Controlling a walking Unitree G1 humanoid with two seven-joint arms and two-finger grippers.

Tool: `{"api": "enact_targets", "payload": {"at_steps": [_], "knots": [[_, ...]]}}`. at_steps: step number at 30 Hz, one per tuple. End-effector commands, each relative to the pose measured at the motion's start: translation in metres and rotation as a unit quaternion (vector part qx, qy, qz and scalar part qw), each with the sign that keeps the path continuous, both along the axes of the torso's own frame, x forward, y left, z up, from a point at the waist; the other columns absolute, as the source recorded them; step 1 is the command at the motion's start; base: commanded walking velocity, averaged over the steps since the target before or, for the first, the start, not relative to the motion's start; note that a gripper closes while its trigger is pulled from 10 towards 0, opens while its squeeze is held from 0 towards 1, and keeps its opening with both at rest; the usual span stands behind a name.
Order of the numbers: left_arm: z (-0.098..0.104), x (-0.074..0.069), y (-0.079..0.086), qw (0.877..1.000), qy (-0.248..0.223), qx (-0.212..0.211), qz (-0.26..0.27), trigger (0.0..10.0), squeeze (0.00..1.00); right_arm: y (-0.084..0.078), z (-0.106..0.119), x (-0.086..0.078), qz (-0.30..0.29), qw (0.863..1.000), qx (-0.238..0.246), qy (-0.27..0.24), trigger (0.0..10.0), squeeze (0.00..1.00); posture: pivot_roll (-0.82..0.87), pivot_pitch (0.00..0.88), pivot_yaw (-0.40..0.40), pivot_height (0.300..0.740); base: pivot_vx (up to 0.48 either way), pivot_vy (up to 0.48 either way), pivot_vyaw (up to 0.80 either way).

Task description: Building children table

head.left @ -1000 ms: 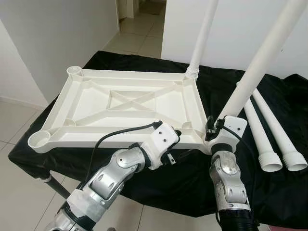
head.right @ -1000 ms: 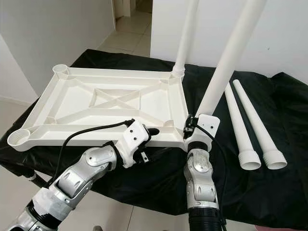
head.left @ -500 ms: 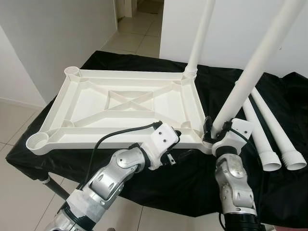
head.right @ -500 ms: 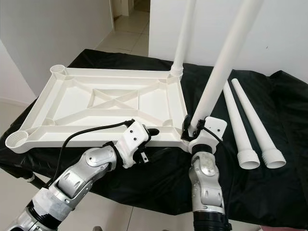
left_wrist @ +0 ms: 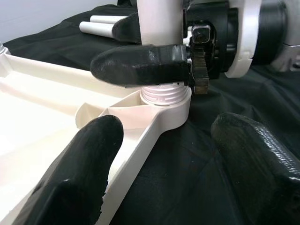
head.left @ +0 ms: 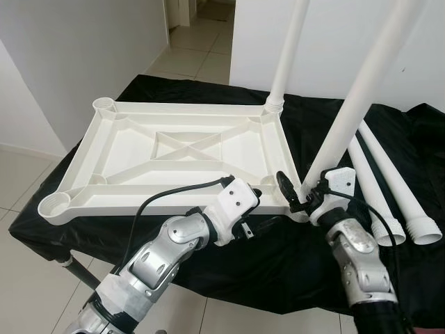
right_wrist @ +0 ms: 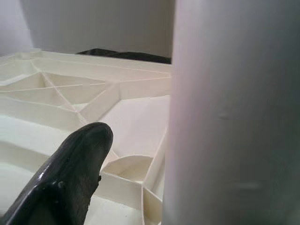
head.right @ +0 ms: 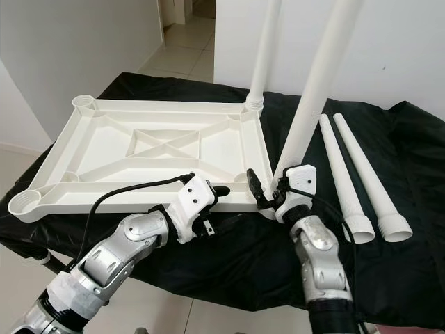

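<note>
White plastic leg (head.left: 351,104) stands between your right gripper's (head.left: 297,193) open fingers, seated in the tabletop (head.left: 174,149) corner socket. Your left gripper (left_wrist: 164,164) gapes wide, straddling that rim.

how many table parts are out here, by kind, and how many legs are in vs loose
Tabletop, upside down: 1
Legs standing in corner sockets: 2, far one, near one between the right gripper's open fingers
Loose legs lying on the black cloth: 2, and
Empty corner sockets: 2, and
Total parts: 5 (1 tabletop, 4 legs)
</note>
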State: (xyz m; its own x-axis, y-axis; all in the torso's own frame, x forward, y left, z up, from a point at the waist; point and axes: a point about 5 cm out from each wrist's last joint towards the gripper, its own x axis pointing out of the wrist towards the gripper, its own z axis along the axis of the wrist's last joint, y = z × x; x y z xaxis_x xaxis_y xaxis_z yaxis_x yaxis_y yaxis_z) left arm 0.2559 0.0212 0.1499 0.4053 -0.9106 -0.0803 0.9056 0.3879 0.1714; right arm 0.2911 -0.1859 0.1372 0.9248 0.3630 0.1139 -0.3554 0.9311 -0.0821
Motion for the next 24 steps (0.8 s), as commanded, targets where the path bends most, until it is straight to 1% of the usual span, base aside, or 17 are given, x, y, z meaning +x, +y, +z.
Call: {"api": "enact_targets", "payload": {"at_steps": [1, 9, 17, 18, 19, 20, 24], "knots": [[0.001, -0.002, -0.001, 0.999, -0.003, 0.009, -0.037, 10.0, 0.00, -0.002, -0.004, 0.002, 0.013, 1.000, -0.004, 0.008, 10.0, 0.00, -0.08, 0.000, -0.007, 0.740, 0.000, 0.000, 0.00], [0.001, -0.001, 0.000, 0.999, -0.005, 0.010, -0.034, 10.0, 0.00, -0.005, -0.013, 0.006, 0.026, 0.999, -0.013, 0.025, 10.0, 0.00, -0.07, 0.000, -0.006, 0.740, 0.000, 0.000, 0.00], [0.001, -0.001, 0.000, 0.999, -0.005, 0.012, -0.035, 10.0, 0.00, -0.006, -0.015, 0.008, 0.033, 0.999, -0.015, 0.025, 9.8, 0.00, -0.08, 0.000, 0.000, 0.740, 0.000, 0.000, 0.00], [0.001, -0.001, 0.000, 0.999, -0.006, 0.012, -0.036, 10.0, 0.00, -0.007, -0.015, 0.009, 0.035, 0.999, -0.016, 0.024, 4.1, 0.00, -0.08, 0.000, 0.002, 0.740, 0.000, 0.000, 0.00], [0.001, -0.001, 0.000, 0.999, -0.006, 0.012, -0.036, 10.0, 0.00, -0.007, -0.015, 0.009, 0.035, 0.999, -0.016, 0.024, 4.1, 0.00, -0.08, 0.000, 0.002, 0.740, 0.000, 0.000, 0.00], [0.001, -0.001, 0.000, 0.999, -0.006, 0.013, -0.037, 10.0, 0.00, -0.008, -0.015, 0.010, 0.038, 0.999, -0.017, 0.022, 0.0, 0.00, -0.08, 0.000, 0.002, 0.740, 0.000, 0.000, 0.00], [0.001, -0.001, 0.000, 0.999, -0.007, 0.014, -0.039, 10.0, 0.00, -0.013, -0.019, 0.009, 0.031, 0.999, -0.017, 0.029, 0.0, 0.00, -0.08, 0.000, 0.003, 0.740, 0.000, 0.000, 0.00]]}}
